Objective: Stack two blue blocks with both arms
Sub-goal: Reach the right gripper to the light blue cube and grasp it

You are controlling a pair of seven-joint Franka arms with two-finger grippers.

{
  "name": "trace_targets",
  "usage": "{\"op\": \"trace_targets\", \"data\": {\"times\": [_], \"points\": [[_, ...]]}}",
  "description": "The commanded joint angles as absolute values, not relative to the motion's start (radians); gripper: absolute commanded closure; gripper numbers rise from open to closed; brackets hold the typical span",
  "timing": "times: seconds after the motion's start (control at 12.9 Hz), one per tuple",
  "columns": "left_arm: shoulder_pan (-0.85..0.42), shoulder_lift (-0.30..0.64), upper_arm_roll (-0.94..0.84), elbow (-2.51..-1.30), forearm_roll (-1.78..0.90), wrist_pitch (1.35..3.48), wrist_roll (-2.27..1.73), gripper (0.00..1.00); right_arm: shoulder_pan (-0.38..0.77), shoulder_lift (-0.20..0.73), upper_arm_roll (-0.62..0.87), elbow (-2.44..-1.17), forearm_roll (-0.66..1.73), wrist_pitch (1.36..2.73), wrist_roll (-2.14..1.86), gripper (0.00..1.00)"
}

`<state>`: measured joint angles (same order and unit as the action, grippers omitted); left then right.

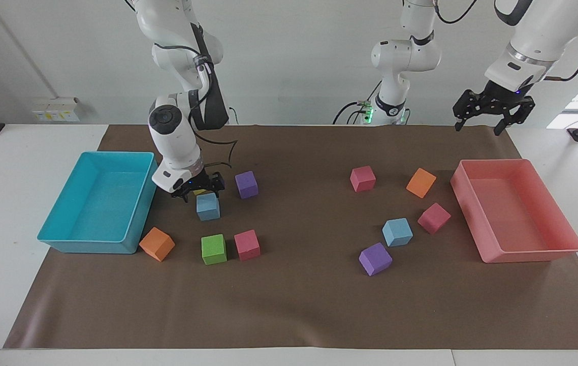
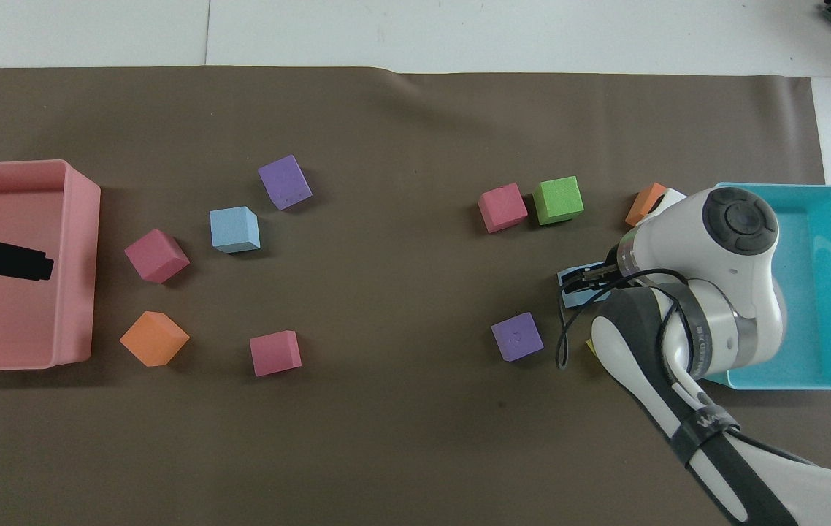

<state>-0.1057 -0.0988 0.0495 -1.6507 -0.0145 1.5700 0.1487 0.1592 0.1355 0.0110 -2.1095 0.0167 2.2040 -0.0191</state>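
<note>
the right gripper (image 1: 198, 190), fingers spread and holding nothing, hangs just above a blue block (image 1: 208, 207) crowded by the yellow cube (image 1: 199, 191) and purple cube (image 1: 246, 184), while the left gripper (image 1: 492, 109) waits open over the pink tray (image 1: 517, 252).

Yellow cube (image 1: 199, 191) and purple cube (image 1: 246, 184) crowding blue block (image 1: 208, 207) under right tool (image 1: 198, 189).

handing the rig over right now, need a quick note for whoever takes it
Right pincer: open, low over the blue block beside the turquoise tray, not gripping it.
Left pincer: open, waiting in the air over the pink tray.
Second blue block: on the mat toward the left arm's end.
Done: nothing lifted or stacked.
Left: grasp both, stack one on the other.
</note>
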Motion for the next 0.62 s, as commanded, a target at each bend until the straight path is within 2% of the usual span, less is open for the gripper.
{"op": "trace_targets", "data": {"times": [0.0,0.54], "points": [[-0.100,-0.097,0.046,-1.640,-0.021,1.572,0.158,0.00,0.152,0.112,0.011,-2.198,0.043,2.282,-0.066,0.00],[-0.101,-0.084,0.046,-1.641,-0.028,1.654,0.153,0.00,0.158,0.138,0.012,-2.256,0.043,2.349,-0.081,0.00]]}}
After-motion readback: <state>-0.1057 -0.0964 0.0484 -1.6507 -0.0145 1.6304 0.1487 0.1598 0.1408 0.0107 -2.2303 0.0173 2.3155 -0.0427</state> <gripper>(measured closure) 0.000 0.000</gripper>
